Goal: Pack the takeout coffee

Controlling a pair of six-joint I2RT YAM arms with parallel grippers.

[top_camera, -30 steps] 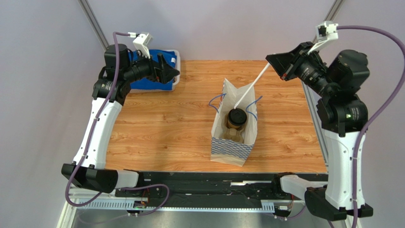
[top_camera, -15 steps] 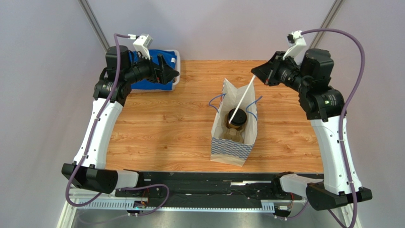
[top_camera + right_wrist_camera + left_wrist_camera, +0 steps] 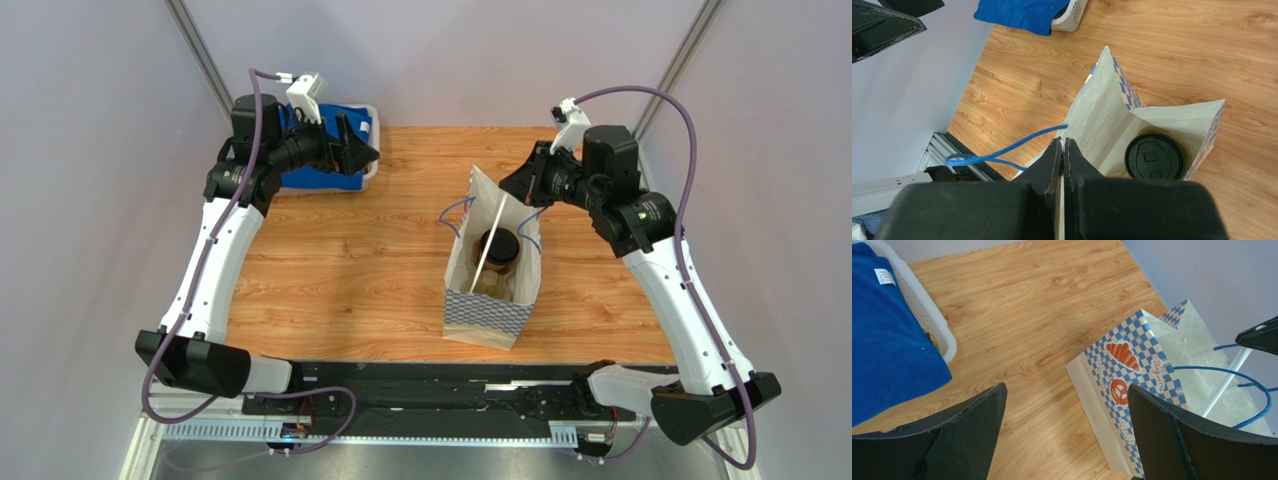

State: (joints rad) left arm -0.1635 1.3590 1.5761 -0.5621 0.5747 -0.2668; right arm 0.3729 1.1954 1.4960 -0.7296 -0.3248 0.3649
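The takeout coffee [image 3: 497,250], a tan cup with a black lid [image 3: 1153,156], stands upright inside the open blue-checked paper bag [image 3: 483,318] at the table's middle. My right gripper [image 3: 512,186] is just above the bag's far rim, shut on a thin white straw [image 3: 487,243]. The straw slants down into the bag, beside the cup. In the right wrist view the gripper [image 3: 1062,142] hangs over the bag's mouth [image 3: 1102,110]. My left gripper [image 3: 366,155] is open and empty, up at the far left. In its own view [image 3: 1067,387] it looks down on the bag [image 3: 1132,365] and the straw [image 3: 1224,385].
A white basket [image 3: 372,168] holding a blue cloth [image 3: 887,340] sits at the table's far left corner, under my left gripper. The bag's blue cord handles [image 3: 1002,150] loop outward from its rim. Bare wooden table [image 3: 340,260] lies on both sides of the bag.
My right arm has swung left and down to the bag's far rim. The straw has gone from slanting just inside the bag to reaching deeper down inside it. The left arm has barely moved.
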